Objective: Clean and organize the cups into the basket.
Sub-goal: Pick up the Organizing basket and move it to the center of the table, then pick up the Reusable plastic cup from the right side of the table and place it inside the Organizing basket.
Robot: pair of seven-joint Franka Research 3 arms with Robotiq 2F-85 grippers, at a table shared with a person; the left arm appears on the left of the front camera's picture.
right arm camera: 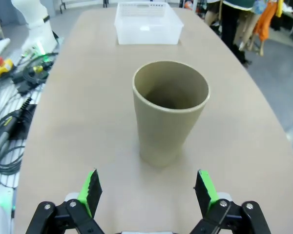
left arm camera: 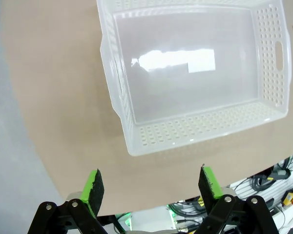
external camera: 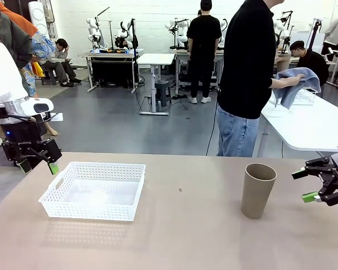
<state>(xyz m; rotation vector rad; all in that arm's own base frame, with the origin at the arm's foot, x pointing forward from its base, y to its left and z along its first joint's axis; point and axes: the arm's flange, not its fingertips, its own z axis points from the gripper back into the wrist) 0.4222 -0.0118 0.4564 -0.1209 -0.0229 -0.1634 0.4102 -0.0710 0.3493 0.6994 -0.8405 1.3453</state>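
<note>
1. Taupe cup [external camera: 258,191] stood upright, well right of the white lattice basket [external camera: 90,209].
2. Left gripper [external camera: 39,167] hovered just left of the basket, jaws wide apart, empty.
3. Right gripper [external camera: 304,185] hung beyond the cup, farthest from the basket, jaws spread, empty.

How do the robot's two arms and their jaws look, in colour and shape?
The left arm is smooth glossy white, with a silver ring and a white camera box at the wrist. Both arms end in black, angular two-finger jaws with bright green pads. Thin black cables run along the left wrist.
</note>
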